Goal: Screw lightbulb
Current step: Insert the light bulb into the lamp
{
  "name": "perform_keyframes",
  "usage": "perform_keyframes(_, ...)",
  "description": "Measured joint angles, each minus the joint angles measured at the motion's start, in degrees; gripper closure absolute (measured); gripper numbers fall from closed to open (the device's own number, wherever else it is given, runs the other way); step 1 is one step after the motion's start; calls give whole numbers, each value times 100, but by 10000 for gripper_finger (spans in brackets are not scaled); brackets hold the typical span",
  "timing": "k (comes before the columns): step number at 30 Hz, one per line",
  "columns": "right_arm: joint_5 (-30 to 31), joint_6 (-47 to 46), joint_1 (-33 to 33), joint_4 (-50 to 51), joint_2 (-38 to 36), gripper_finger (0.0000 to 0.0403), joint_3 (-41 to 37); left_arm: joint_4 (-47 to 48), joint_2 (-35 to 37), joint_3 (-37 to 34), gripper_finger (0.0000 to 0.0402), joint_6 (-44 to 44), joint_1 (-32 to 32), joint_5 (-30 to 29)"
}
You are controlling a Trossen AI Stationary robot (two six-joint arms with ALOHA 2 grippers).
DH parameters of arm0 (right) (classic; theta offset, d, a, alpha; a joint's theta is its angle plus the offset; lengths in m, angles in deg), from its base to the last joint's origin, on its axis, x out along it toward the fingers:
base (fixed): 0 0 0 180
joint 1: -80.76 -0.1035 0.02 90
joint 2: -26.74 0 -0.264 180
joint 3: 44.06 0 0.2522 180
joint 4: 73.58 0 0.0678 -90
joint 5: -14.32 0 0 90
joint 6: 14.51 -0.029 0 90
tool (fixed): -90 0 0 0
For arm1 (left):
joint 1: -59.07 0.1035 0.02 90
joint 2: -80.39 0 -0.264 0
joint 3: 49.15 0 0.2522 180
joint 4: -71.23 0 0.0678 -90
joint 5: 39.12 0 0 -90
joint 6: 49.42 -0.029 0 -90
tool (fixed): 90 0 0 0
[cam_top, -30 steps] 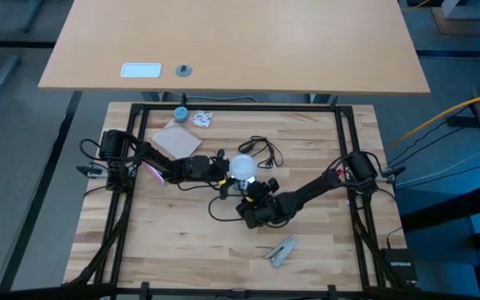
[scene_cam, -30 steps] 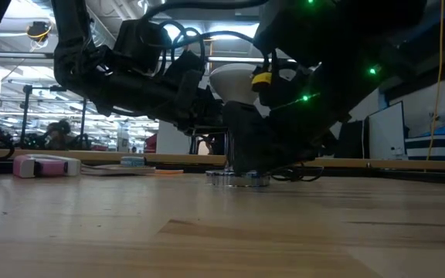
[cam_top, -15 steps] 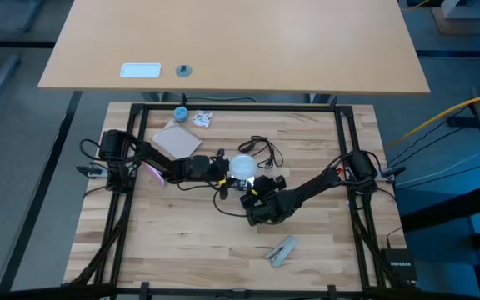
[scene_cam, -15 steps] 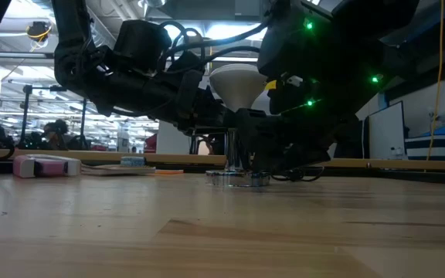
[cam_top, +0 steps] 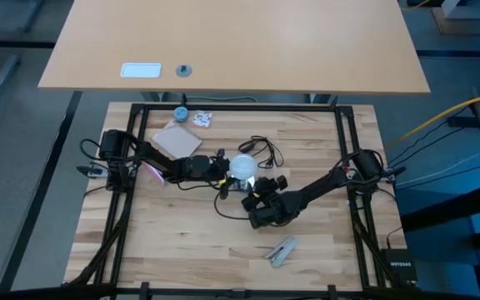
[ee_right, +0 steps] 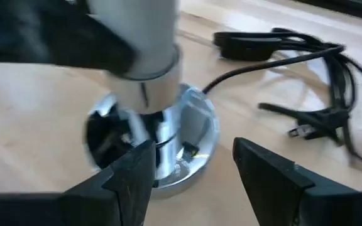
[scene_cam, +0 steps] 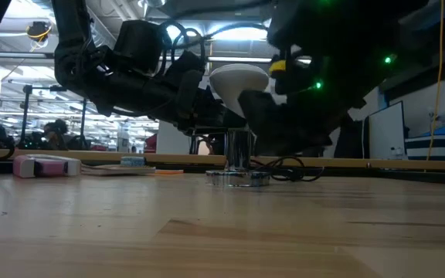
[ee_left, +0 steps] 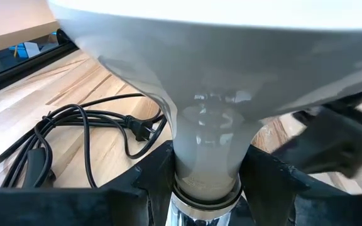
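The white lightbulb (cam_top: 242,167) stands upright, globe up, with its neck in the chrome socket (scene_cam: 239,148) of a round silver lamp base (ee_right: 153,147) at mid table. My left gripper (ee_left: 207,182) reaches in from the table's left and is shut on the bulb. My right gripper (ee_right: 197,182) hovers open just near and right of the base (cam_top: 255,190), with nothing between its fingers. In the low view it is a dark mass (scene_cam: 284,123) beside the bulb (scene_cam: 238,81). My left gripper pinches the bulb's narrow neck (ee_left: 206,157) between its two fingers (ee_left: 159,172), just above the socket's collar. The fingers come nearly level from the table's left, one on each side of the neck. The bulb stands upright with its neck in the socket.
The lamp's black cord (cam_top: 261,148) lies coiled behind the base. A cardboard piece (cam_top: 177,140), a blue cap (cam_top: 180,113) and a small packet (cam_top: 202,119) lie at the far left. A grey object (cam_top: 282,250) lies near the front edge.
My right gripper has risen from around the lamp's chrome stem, drawn back a little toward the table's near right and rolled at the wrist. The stem now shows bare in the low view. The bulb stays where it was.
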Motion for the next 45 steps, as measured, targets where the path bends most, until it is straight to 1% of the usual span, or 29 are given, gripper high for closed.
perform_keyframes(3,-60,227,-13,-392,-10,178,-1,0,0,0,245,2,0,0)
perform_keyframes(8,-509,1067,50,-1296,-2,178,5,1,0,0,245,2,-2,0)
perform_keyframes(12,-610,1403,96,-1578,-2,178,9,0,0,0,245,26,-2,0)
perform_keyframes(16,-753,1633,139,-1581,-2,178,9,-12,0,0,245,42,-2,-1)
perform_keyframes(21,-782,1948,194,-1552,-2,178,13,-16,0,0,245,42,-2,0)
perform_keyframes(25,-1128,1935,300,-1369,-2,178,16,-24,0,0,245,44,-2,0)
perform_keyframes(31,-1689,1929,390,-1460,1,178,16,-44,0,0,245,42,-2,0)
perform_keyframes(34,-1852,1929,413,-1458,1,178,18,-44,0,0,245,43,-2,0)
perform_keyframes(38,-1914,1941,413,-1416,1,178,18,-44,0,0,245,42,-2,0)
perform_keyframes(42,-1851,1915,419,-1152,1,178,20,-43,0,0,245,41,-2,0)
perform_keyframes(45,-1756,1563,442,-844,-5,178,33,-42,0,0,245,4,-2,0)
